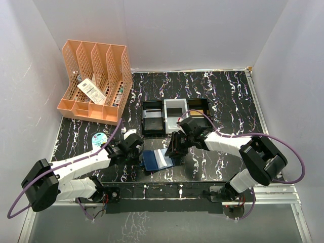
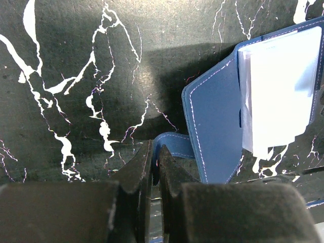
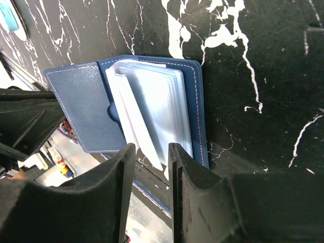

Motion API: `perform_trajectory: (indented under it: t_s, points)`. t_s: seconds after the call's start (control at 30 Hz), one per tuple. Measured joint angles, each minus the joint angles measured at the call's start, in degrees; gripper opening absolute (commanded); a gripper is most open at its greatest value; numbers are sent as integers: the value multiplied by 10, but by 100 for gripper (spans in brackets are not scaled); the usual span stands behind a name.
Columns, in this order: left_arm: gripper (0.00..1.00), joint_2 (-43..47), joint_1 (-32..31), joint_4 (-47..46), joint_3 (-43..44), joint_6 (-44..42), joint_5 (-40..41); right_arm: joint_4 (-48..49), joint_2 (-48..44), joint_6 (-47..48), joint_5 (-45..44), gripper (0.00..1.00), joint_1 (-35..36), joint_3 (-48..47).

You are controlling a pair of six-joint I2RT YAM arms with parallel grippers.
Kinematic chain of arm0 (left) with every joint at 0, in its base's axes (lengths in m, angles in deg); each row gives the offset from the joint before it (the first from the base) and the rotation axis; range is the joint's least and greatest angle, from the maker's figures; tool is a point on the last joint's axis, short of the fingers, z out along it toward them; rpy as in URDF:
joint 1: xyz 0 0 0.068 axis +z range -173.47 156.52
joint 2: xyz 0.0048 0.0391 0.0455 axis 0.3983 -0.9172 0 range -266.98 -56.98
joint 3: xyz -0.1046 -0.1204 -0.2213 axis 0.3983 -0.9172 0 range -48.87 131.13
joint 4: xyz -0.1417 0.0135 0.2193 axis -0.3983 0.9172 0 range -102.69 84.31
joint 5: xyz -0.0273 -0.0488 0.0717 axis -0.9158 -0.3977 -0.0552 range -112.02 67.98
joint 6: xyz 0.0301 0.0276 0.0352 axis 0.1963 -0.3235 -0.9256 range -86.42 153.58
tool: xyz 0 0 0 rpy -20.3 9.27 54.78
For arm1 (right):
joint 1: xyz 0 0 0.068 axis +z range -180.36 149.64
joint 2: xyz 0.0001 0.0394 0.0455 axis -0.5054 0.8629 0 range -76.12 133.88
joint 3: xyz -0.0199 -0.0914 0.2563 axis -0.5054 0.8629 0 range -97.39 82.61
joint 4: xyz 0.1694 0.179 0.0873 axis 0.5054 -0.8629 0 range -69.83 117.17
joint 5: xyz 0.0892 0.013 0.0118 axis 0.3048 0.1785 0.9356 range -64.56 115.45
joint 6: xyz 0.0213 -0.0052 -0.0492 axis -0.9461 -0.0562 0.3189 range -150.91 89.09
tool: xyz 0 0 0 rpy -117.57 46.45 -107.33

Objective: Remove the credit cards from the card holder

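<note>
Card holder [image 1: 156, 160] is lying open by the middle of the table's [image 1: 223, 96] near edge; left gripper [image 2: 154, 157] jaws are pinching its blue flap, right gripper [image 3: 150, 152] jaws are standing apart, straddling its clear sleeves [image 3: 152, 101].

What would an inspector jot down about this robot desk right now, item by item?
Surface: black table with white veining.
Job's things: card holder lies open between the claws; clear sleeves fan out of it; cards: none seen outside it.
Clutter: three trays behind the holder; orange organizer with items, far left; pale oval case near the left arm.
Claws: left claw shut on the holder's tab; right claw open at the sleeves' edge.
Cables: purple cables loop off both arms, none across the holder.
Surroundings: plain white walls; nothing else seen.
</note>
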Motion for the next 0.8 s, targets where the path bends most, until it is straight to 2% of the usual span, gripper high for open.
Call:
perform_trajectory:
  t_s: [0.47,0.63,0.8]
  points:
    - [0,0,0,0,0,0,-1,1,36,13,9,30,5,-1]
    - [0,0,0,0,0,0,-1,-10,38,14,-3,36,11,-13]
    - [0,0,0,0,0,0,-1,-45,37,18,-44,37,15,-39]
